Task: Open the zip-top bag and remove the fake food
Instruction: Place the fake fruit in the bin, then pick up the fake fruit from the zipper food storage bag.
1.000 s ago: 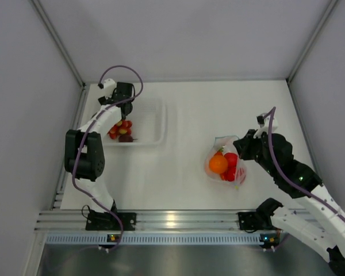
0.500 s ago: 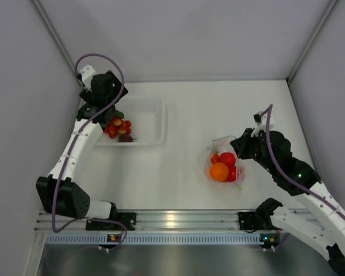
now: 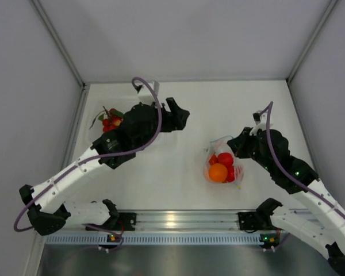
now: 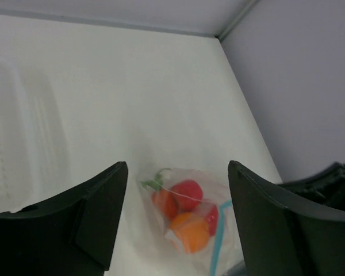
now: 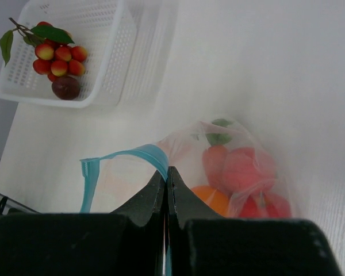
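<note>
Having left the red berry cluster with green leaf in the white perforated plastic tray, swings the spread, empty left gripper toward the small clear zip-top bag mid-table, teal strip pinched by the right gripper; plastic orange and red fruits still inside

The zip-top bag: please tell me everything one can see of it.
The zip-top bag is small, of clear soft plastic, with a teal zip strip along its mouth. The right fingers are shut on that strip. Inside lie an orange, red fruits and a green-topped piece. It hangs above the table.
</note>
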`<control>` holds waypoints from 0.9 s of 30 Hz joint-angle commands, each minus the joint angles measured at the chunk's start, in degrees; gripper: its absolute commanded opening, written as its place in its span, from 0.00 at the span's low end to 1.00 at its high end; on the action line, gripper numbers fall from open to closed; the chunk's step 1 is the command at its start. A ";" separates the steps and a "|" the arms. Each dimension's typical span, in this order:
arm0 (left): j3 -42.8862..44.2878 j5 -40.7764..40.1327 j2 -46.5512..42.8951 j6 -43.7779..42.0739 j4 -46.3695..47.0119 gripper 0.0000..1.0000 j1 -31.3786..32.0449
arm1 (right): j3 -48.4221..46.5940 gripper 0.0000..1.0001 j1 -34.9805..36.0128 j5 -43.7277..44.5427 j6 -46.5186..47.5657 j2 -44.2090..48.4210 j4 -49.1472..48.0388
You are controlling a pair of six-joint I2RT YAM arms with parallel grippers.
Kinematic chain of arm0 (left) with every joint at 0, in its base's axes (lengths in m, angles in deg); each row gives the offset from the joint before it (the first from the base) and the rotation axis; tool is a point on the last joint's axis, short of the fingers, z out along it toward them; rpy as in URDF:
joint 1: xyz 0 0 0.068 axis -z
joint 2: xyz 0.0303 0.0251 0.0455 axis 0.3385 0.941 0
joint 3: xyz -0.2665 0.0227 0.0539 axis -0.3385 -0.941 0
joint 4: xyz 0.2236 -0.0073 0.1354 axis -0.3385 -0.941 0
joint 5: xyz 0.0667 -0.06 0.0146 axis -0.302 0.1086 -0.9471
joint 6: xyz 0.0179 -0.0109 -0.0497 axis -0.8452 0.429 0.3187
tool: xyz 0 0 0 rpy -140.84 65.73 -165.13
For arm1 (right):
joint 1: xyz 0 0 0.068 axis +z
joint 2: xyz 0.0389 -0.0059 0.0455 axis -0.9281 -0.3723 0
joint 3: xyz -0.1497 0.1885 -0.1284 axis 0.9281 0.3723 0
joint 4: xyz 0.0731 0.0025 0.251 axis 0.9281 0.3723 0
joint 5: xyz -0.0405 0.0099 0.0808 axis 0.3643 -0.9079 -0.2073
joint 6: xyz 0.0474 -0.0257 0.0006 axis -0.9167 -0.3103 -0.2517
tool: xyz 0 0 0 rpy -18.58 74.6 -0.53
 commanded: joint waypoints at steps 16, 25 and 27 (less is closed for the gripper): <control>2.31 -22.30 20.02 9.64 7.69 0.22 31.13 | 2.53 0.00 0.45 5.86 -8.12 2.47 -6.38; 3.81 -20.92 30.14 15.70 7.43 0.31 27.88 | 6.31 0.00 0.45 9.46 -10.68 6.43 -6.56; 3.28 -18.72 31.19 17.29 7.51 0.36 26.65 | 6.92 0.00 0.45 10.16 -9.98 6.43 -5.42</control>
